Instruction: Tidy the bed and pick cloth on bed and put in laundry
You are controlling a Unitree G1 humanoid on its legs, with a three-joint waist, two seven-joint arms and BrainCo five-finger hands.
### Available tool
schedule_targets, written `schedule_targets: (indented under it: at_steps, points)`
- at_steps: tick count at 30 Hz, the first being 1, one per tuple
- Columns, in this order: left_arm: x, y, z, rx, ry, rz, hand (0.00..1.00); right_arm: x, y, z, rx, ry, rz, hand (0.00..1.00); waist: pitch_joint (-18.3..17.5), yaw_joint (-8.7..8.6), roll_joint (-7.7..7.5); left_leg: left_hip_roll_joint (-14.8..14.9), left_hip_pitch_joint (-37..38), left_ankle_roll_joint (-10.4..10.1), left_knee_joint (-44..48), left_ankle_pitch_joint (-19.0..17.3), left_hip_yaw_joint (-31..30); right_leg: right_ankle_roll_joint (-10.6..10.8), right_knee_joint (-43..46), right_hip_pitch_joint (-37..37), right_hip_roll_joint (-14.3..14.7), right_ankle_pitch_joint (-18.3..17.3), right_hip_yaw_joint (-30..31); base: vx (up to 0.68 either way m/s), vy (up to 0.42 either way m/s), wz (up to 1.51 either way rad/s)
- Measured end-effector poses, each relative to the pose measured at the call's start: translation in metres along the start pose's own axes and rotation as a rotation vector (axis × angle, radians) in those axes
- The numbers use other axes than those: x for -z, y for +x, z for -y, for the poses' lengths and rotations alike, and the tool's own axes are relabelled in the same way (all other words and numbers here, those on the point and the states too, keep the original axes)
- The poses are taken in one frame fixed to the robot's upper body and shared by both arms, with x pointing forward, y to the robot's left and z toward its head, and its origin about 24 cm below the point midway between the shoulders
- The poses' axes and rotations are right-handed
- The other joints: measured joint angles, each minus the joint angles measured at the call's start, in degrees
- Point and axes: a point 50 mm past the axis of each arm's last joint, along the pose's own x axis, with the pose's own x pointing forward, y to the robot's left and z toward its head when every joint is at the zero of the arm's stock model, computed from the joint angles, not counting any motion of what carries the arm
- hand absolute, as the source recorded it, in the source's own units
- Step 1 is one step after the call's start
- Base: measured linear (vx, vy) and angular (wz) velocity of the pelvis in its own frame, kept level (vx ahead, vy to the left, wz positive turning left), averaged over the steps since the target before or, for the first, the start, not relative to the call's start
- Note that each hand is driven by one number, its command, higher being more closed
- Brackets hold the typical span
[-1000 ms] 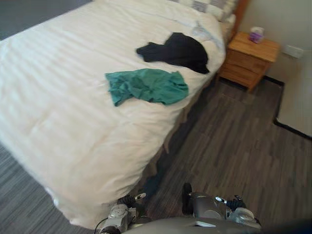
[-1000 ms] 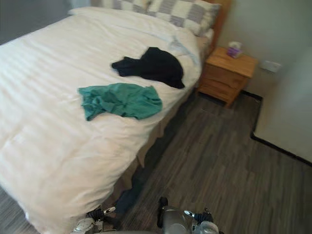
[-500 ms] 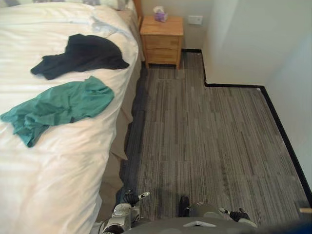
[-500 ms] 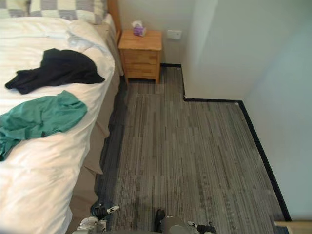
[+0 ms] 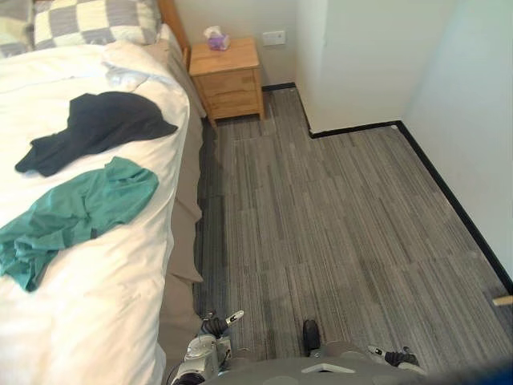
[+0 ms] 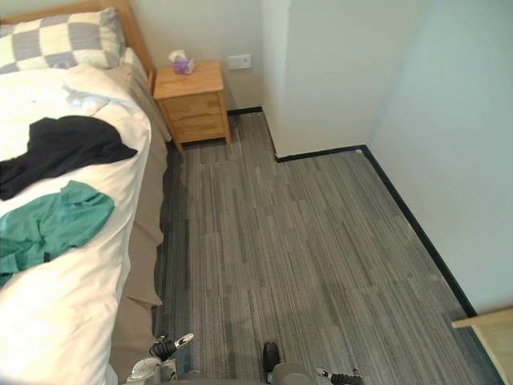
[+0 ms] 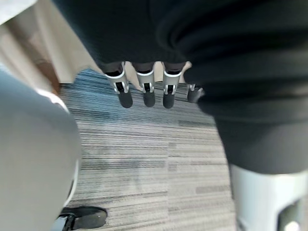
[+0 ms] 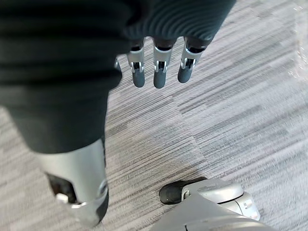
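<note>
Covering the bed (image 5: 181, 265): one white duvet (image 5: 96, 305), with a checked pillow (image 5: 92, 20) at the head.
Nightstand (image 5: 228, 72): one, wooden, beside the bed's head.
Cloths: two, both on the bed near its edge. The green cloth (image 5: 76, 208) lies footward, the black cloth (image 5: 100, 128) just headward.
Hands: two. The left hand (image 7: 147, 91) hangs by the bed's skirt, the right hand (image 8: 160, 72) farther off. Both have straight fingers and are empty.
Tissue box (image 5: 215, 38): one, on the nightstand.

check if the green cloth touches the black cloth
Apart: left eye view shows white bedding between the green cloth and the black cloth.
</note>
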Motion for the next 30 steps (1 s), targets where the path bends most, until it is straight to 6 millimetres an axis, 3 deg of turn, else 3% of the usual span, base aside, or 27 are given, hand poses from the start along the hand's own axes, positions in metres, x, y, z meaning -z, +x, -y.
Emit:
schedule_targets:
  at_steps: [2,5,6,14,17,25,28,30]
  points:
    - [-0.002,0.001,-0.001,0.000,0.007,0.007,0.00,0.004,-0.002,-0.005,-0.010,0.030,-0.016,0.00,0.30,0.33,-1.31,-0.78,0.71,0.38,-1.94,-0.34,0.18,-0.05,-0.04,0.03,-0.66,0.56,-0.24,-0.02,0.158,0.07]
    - [0.001,0.000,-0.008,-0.012,0.047,-0.003,0.00,0.009,-0.002,-0.006,-0.015,0.048,-0.038,0.00,-0.09,0.57,-1.83,-1.28,2.06,0.54,-3.27,-0.13,0.24,-0.37,-0.06,0.49,-0.82,0.93,-0.29,0.04,0.070,-0.02]
    - [0.015,0.000,-0.020,-0.039,0.094,-0.069,0.00,0.013,-0.003,-0.011,-0.037,0.081,-0.056,0.00,-1.01,0.50,-4.07,-2.88,5.46,0.31,-8.78,2.98,-1.72,-0.23,-0.16,1.20,-1.76,0.82,-3.20,0.00,0.000,0.00]
    - [0.013,0.000,-0.021,-0.045,0.085,-0.062,0.00,0.013,-0.003,-0.011,-0.041,0.095,-0.057,0.00,-0.61,0.54,-4.43,-2.97,5.42,0.34,-8.77,3.00,-1.93,-0.18,-0.15,1.23,-1.85,0.79,-3.40,0.00,0.000,0.01]
    - [0.011,0.000,-0.025,-0.059,0.067,-0.051,0.00,0.014,-0.004,-0.011,-0.044,0.124,-0.056,0.00,0.07,0.52,-4.94,-3.08,5.16,0.61,-8.80,3.16,-3.21,0.68,-0.16,1.30,-2.21,-0.03,-4.91,0.00,0.000,0.20]
    - [0.009,-0.002,-0.030,-0.096,-0.011,-0.004,0.00,0.009,-0.003,-0.011,-0.063,0.139,-0.031,0.00,0.43,1.22,-4.71,-2.12,4.48,-0.16,-8.82,2.69,-6.14,0.23,-0.15,2.35,-2.14,-2.38,-9.15,0.07,0.002,0.28]
    - [0.004,-0.002,-0.033,-0.120,-0.053,0.014,0.00,0.005,-0.003,-0.015,-0.083,0.117,-0.005,0.00,0.89,2.53,-5.19,-1.24,3.20,-1.88,-4.25,1.63,-5.83,-0.26,-0.14,3.55,-1.80,-4.10,-9.62,0.12,-0.031,0.09]
    - [-0.001,-0.002,-0.036,-0.133,-0.076,0.039,0.00,0.000,-0.004,-0.021,-0.113,0.063,0.021,0.00,1.26,2.64,-6.27,-0.62,-1.94,-2.59,8.33,1.20,-4.53,-0.57,-0.05,5.19,-2.68,-5.48,-10.45,0.13,-0.068,0.19]
